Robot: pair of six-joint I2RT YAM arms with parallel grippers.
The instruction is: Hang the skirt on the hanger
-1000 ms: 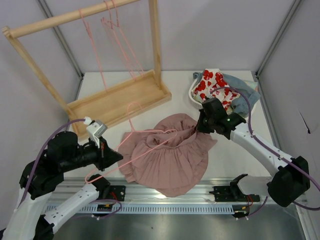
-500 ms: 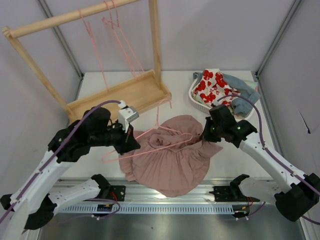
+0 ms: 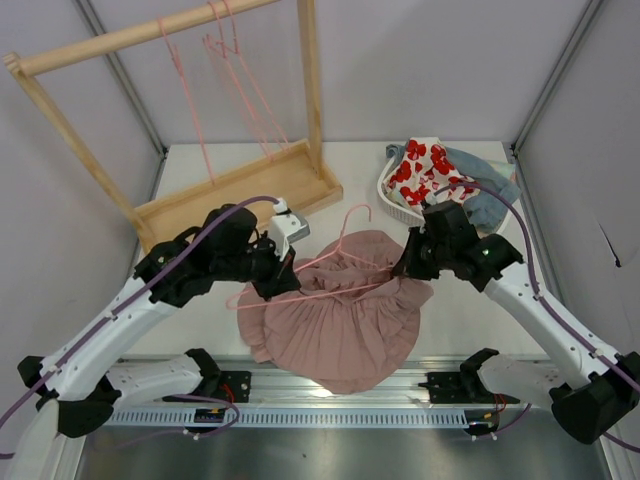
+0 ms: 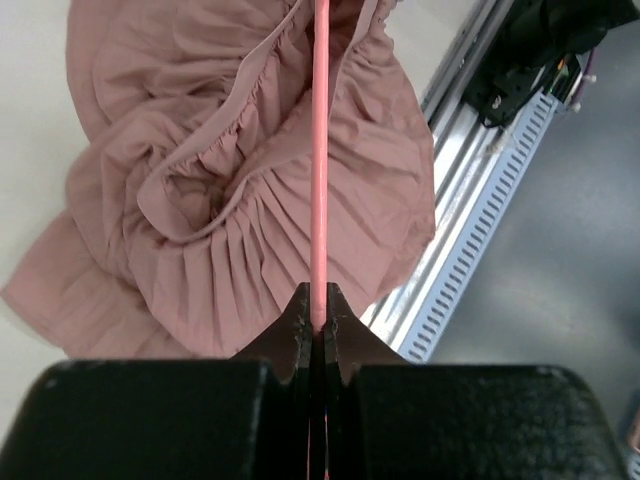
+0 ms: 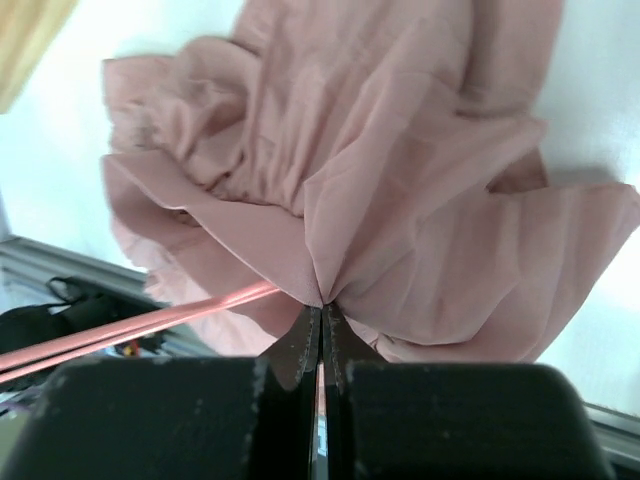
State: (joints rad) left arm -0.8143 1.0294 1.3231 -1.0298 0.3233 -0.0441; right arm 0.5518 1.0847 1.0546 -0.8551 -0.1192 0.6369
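Pink wire of the hanger (image 4: 319, 150) sits pinched in the closed jaws of the left gripper (image 4: 318, 305) and runs straight out from its tips over the skirt (image 4: 230, 200), crumpled just beyond. Opposite, the right gripper (image 5: 321, 318) is clamped on a fold of the skirt's edge, the hanger's bar passing left of its tips. Farther behind the left gripper stands a wooden rack (image 3: 240, 190) with spare hangers (image 3: 222, 45).

No readable text, label, brand or number shows in any of the three views (nothing legible at this size).
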